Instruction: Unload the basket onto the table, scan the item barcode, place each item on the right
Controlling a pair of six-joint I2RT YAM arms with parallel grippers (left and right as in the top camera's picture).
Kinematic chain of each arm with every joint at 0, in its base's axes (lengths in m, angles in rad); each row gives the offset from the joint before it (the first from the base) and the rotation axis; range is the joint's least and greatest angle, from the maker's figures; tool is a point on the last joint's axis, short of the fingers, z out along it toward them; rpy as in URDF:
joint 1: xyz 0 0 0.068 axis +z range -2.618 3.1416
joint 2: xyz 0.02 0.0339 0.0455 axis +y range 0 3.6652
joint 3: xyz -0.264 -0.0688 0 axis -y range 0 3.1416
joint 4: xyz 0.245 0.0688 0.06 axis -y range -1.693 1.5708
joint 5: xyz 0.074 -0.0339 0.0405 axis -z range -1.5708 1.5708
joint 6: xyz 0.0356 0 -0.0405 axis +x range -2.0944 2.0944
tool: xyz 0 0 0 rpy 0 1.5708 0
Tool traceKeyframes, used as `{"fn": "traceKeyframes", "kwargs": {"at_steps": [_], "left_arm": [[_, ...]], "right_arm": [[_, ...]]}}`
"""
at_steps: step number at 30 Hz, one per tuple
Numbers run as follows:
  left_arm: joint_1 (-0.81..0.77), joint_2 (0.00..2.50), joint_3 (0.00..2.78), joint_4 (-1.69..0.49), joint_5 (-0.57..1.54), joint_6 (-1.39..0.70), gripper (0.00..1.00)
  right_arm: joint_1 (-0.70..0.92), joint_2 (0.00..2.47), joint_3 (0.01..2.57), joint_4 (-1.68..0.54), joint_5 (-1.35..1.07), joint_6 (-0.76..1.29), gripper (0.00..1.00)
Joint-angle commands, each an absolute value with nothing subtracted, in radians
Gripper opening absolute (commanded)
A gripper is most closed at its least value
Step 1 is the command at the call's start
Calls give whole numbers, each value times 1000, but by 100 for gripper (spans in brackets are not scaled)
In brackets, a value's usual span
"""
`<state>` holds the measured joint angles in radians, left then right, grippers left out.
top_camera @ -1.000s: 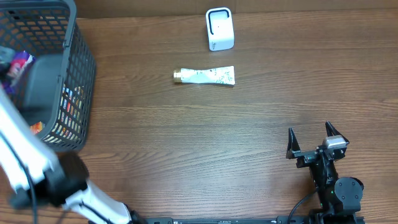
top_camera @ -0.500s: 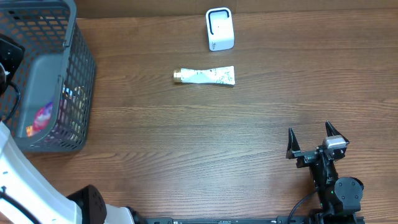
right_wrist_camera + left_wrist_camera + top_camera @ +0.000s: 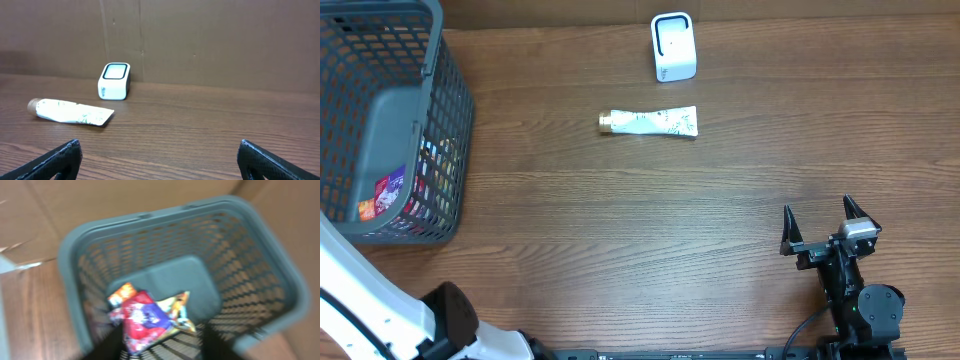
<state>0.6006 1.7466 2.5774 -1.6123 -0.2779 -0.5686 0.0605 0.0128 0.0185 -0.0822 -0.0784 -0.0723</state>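
Brown wood-grain desk (image 3: 620,230) beneath both arms. Tall grey plastic mesh basket (image 3: 455,130) at the desk's left end, directly below the left fingers (image 3: 212,347) and far to the left of the right fingers (image 3: 62,156).

Left fingers only dark blurs at the bottom edge of the wrist view. Slightly apart.

Right fingers spread wide apart with nothing between, well above the desk near its front edge.

White box-shaped scanner with a dark-rimmed window (image 3: 672,46) upright near the back edge, well ahead of the right fingers and off to their left.

White squeeze tube with a gold cap (image 3: 650,122) flat on the desk, near the scanner but apart from it. Closer to the right fingers than the scanner, yet well apart from them, cap pointing left.

At the basket's bottom, under the left fingers: red-and-blue snack packet (image 3: 145,325) lying over an orange packet (image 3: 120,295).
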Motion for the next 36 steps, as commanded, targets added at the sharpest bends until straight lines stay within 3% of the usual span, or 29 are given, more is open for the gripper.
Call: {"fn": "traceKeyframes", "kwargs": {"at_steps": [1, 6, 11, 14, 36], "left_arm": [[629, 1803, 2572, -1638, -298, -554, 4], [635, 1878, 2572, -1690, -27, -457, 4], [634, 1966, 2572, -1690, 524, -173, 4], [636, 2004, 2572, -1690, 684, -156, 4], [636, 2028, 2572, -1690, 681, -39, 4]], "right_arm": [[66, 3, 8, -77, -83, -76, 100], [66, 3, 8, -77, -83, -76, 100], [66, 3, 8, -77, -83, -76, 100], [66, 3, 8, -77, -83, -76, 100], [66, 3, 8, -77, -83, -76, 100]]}}
